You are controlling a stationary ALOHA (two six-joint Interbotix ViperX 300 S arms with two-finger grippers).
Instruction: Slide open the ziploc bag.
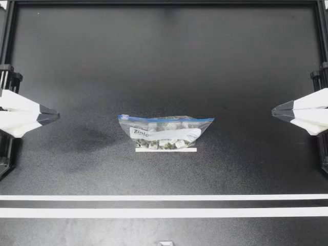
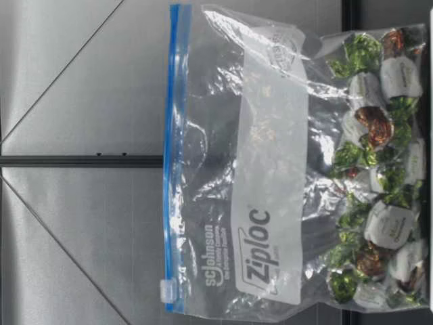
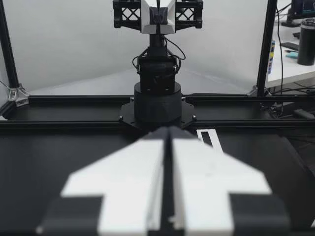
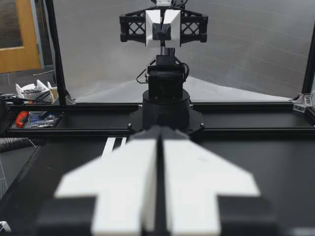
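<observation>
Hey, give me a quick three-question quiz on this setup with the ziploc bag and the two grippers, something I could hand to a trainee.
1. True or false: the left gripper is shut on the ziploc bag.
2. What fills the lower part of the bag? A) wrapped candies B) coins C) screws
3. Fill in: the fingers of the left gripper and the right gripper are both ____.

Key:
1. False. It is shut on nothing, well off to the side of the bag.
2. A
3. shut
</observation>
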